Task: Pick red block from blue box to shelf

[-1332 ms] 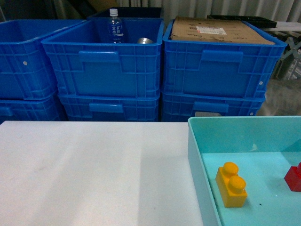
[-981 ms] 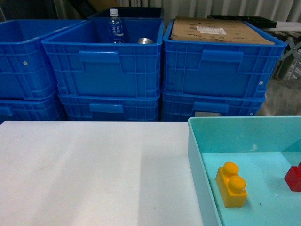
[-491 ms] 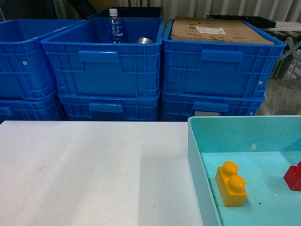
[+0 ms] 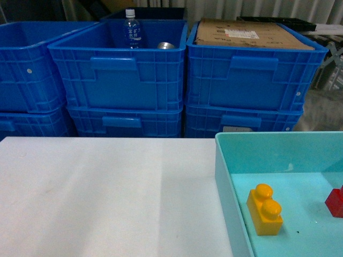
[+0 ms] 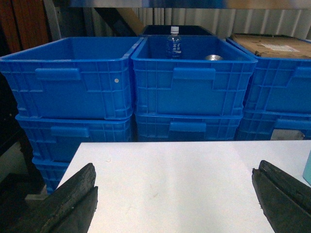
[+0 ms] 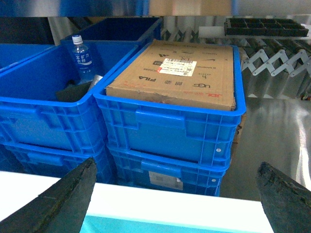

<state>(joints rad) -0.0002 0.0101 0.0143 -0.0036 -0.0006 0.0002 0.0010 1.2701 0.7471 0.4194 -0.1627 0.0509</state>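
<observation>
The red block [image 4: 335, 202] sits in the blue box [image 4: 222, 176] at the near right, by a yellow brick [image 4: 265, 210]. Far behind, a cardboard box [image 6: 180, 75] reads "FILA" (other print is too small). Both grippers [image 5: 175, 196] [image 6: 177, 194] are spread wide open, holding nothing.

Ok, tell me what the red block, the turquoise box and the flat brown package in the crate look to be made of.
Red block: likely glossy moulded plastic, judging by its saturated colour; only an edge shows.
Turquoise box: probably smooth plastic, with plain seamless walls and a soft sheen.
Brown package: corrugated cardboard by its look, matte brown with printed marks and a white label.
</observation>
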